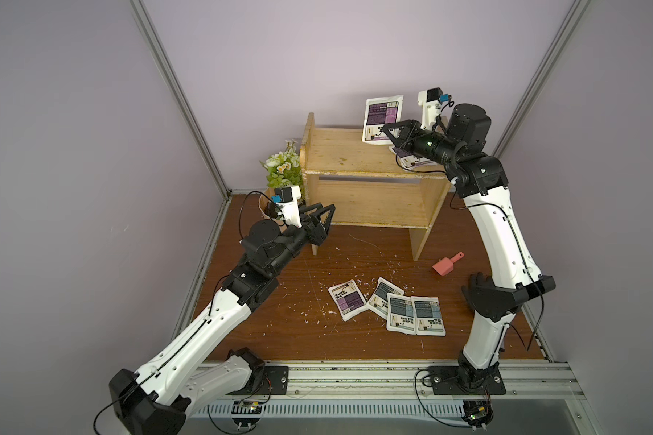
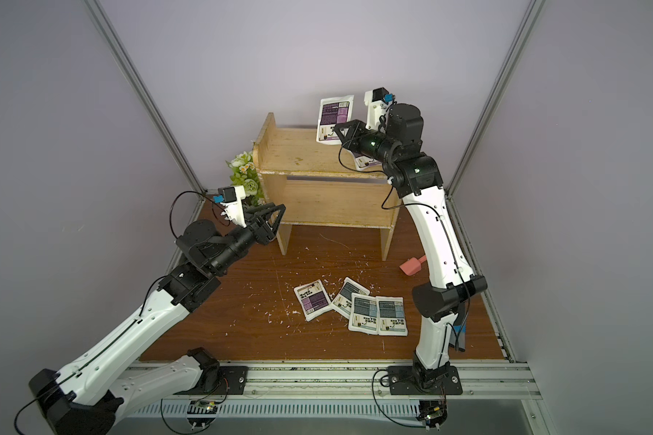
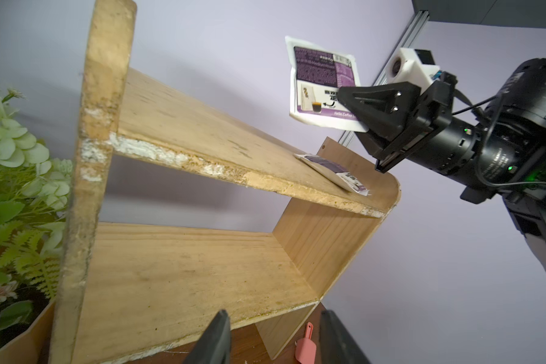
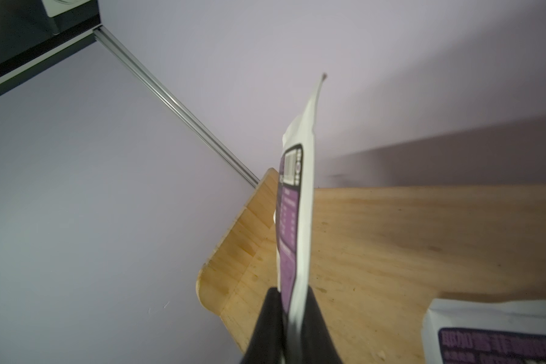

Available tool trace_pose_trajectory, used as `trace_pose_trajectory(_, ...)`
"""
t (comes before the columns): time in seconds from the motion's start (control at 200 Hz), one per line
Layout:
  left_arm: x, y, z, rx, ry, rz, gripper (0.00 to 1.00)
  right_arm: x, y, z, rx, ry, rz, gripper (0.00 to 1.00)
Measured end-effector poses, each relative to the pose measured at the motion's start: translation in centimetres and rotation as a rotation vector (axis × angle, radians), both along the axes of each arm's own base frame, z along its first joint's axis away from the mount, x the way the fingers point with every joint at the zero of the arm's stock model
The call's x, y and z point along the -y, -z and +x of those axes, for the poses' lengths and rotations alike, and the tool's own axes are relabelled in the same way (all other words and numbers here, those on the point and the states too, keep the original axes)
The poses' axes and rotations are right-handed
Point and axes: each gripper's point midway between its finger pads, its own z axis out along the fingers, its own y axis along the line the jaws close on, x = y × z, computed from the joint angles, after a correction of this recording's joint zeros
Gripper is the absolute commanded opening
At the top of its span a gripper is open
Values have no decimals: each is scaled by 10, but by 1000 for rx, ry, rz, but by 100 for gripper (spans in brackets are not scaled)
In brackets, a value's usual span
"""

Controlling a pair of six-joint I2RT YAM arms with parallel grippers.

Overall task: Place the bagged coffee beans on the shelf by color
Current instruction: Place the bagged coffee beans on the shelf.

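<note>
The wooden shelf (image 1: 370, 158) (image 2: 317, 158) stands at the back of the table. My right gripper (image 1: 387, 132) (image 4: 292, 296) is shut on the lower edge of a purple coffee pouch (image 1: 381, 116) (image 3: 322, 82), which stands upright above the top board's right part. A second purple pouch (image 1: 411, 160) (image 3: 331, 171) lies flat on the top board at its right end, partly under my arm. On the table lie one purple pouch (image 1: 347, 299) and three grey-blue pouches (image 1: 383, 295) (image 1: 399, 312) (image 1: 428, 315). My left gripper (image 1: 325, 207) (image 3: 273, 315) is open and empty at the lower board's left front.
A pot of green and white flowers (image 1: 281, 169) stands left of the shelf, close to my left wrist. A pink scoop (image 1: 447, 263) lies on the brown table (image 1: 279, 301) right of the shelf's leg. White scraps are scattered over the table.
</note>
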Motion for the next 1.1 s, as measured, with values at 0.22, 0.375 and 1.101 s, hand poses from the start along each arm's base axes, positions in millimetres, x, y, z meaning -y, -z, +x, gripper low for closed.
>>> trace_pose_trajectory(0.22,-2,2,1,-6,-16,5,48,-15,31,3,-118,-76,-3,7)
trace_pose_trajectory(0.375,-2,5,2,-11,-14,6,48,-17,39,-3,-150,-94,-29,17)
trace_pose_trajectory(1.101,8,26,4,-65,30,-31,48,-24,48,-14,-92,-24,-194,61)
